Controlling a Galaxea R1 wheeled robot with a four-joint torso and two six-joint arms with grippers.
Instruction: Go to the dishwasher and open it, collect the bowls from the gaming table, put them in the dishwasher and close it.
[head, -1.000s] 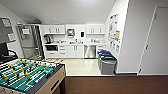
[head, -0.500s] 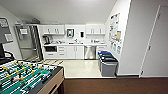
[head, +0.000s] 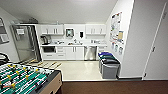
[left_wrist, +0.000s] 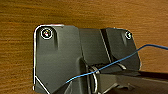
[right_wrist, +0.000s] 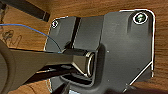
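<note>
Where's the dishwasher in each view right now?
Head view: dishwasher, steel front under the far kitchen counter, right of the white cabinets.
Left wrist view: not in it.
Right wrist view: not in it.
Shared landmark: brown wood-look floor, in both wrist views and the head view's foreground.

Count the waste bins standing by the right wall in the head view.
3: a dark-lidded grey bin nearest the camera, a green-lidded bin directly behind it, and a blue-lidded bin behind that, closer to the dishwasher. Further bins may be hidden behind these.
</note>
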